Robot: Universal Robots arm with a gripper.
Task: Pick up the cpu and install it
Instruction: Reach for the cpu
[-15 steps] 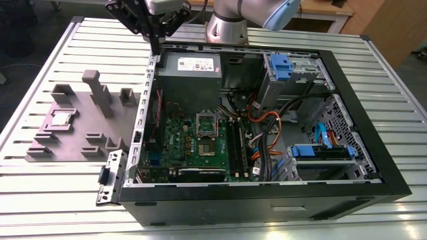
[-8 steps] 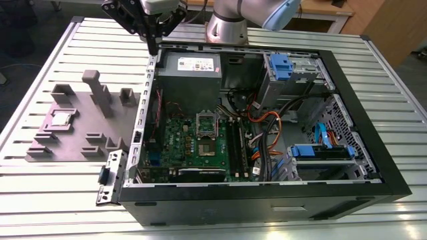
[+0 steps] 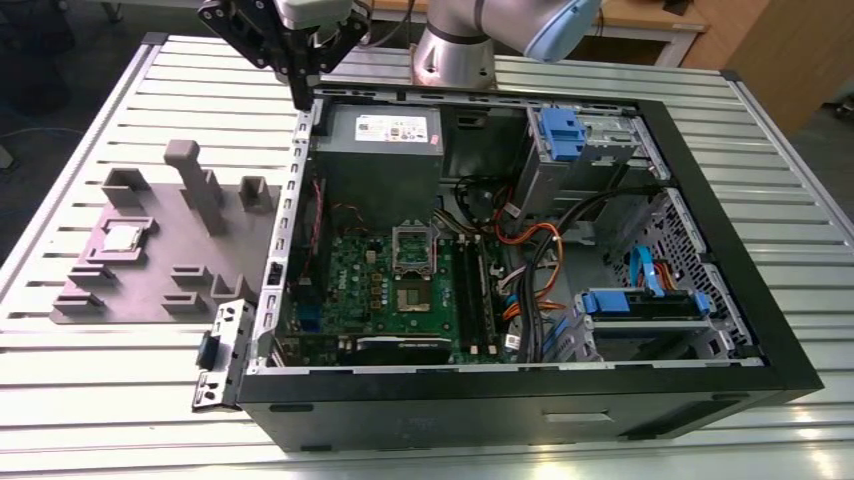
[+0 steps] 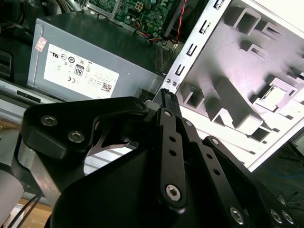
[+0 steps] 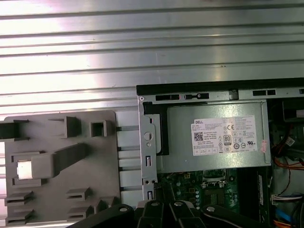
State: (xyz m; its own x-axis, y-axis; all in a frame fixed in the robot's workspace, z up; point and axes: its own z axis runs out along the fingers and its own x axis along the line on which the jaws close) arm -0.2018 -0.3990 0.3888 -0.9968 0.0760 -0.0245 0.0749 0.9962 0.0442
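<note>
Noted gripper [image 3: 304,98] pressed together, empty, over case [image 3: 534,412] corner; cpu [image 3: 124,236] on tray [image 3: 134,292], 8 o'clock in exterior view, well apart.

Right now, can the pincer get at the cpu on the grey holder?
Probably yes. The cpu lies uncovered in its recess on the grey holder, and the pincer hangs over the computer case edge, with only the holder's posts between.

cpu [image 3: 123,236] on holder [image 3: 140,295], beside computer case [image 3: 534,415]
</note>
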